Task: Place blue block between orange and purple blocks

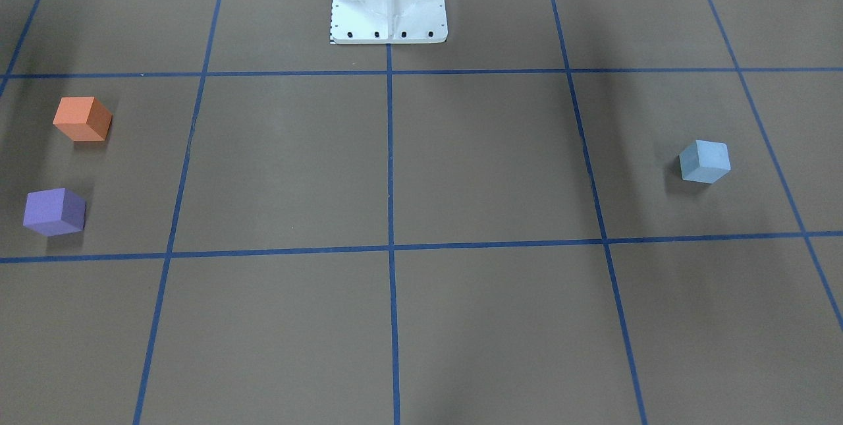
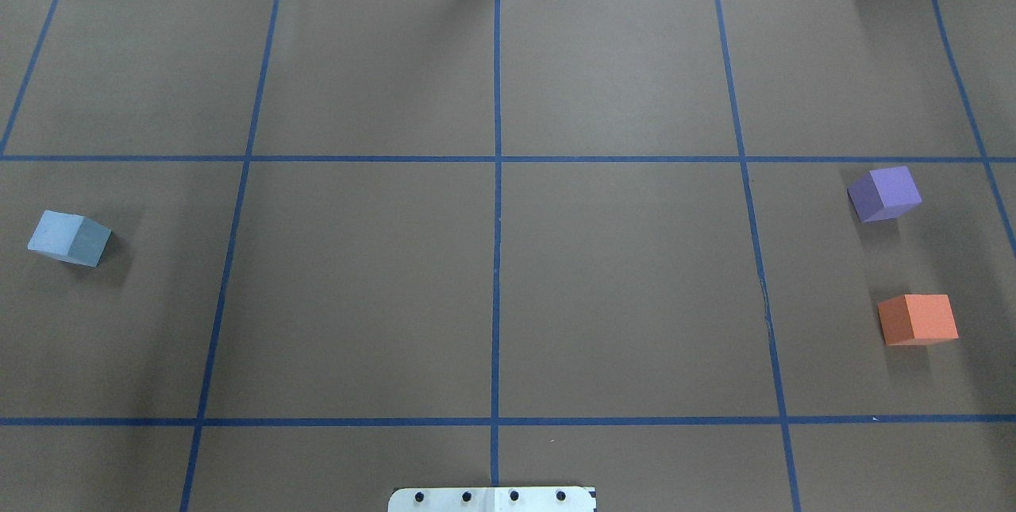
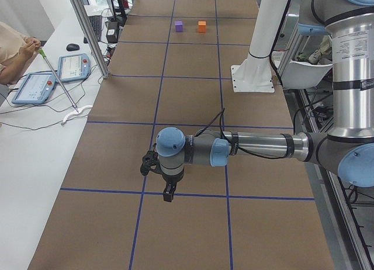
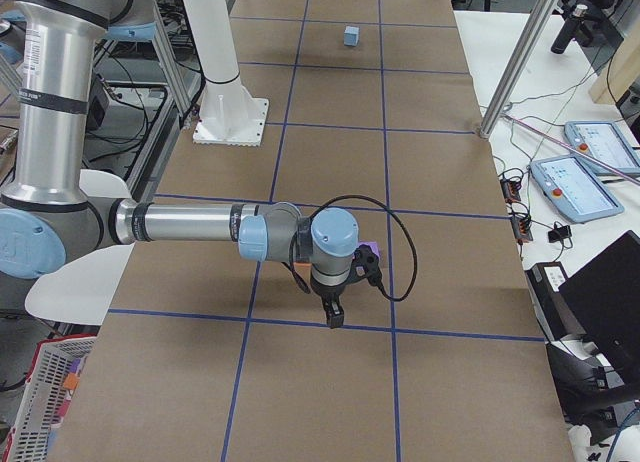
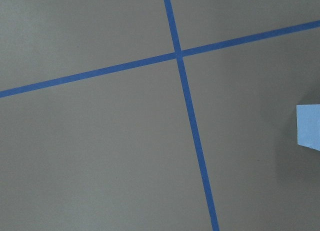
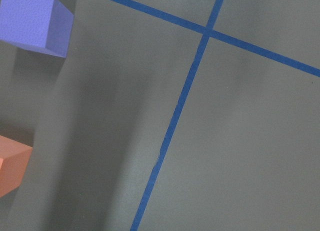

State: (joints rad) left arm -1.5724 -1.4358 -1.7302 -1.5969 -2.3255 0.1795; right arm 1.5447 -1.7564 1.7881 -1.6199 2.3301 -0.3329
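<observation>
Left arm (image 3: 257, 146) and right arm (image 4: 190, 222) hover over the table (image 2: 357, 298). Whether left gripper (image 3: 168, 195) or right gripper (image 4: 335, 320) has fingers spread, I cannot tell. At the robot's left, the blue block (image 2: 70, 237) sits well apart from orange block (image 2: 918, 320) and purple block (image 2: 884, 194). It is likely light, rigid foam, best pinched across opposite flat faces. A red and white crate shows beside the table.

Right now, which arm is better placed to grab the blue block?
Probably the left arm. The blue block lies on the robot's left side, at the edge of that wrist camera's view; the right arm is by the purple block and orange block.
</observation>
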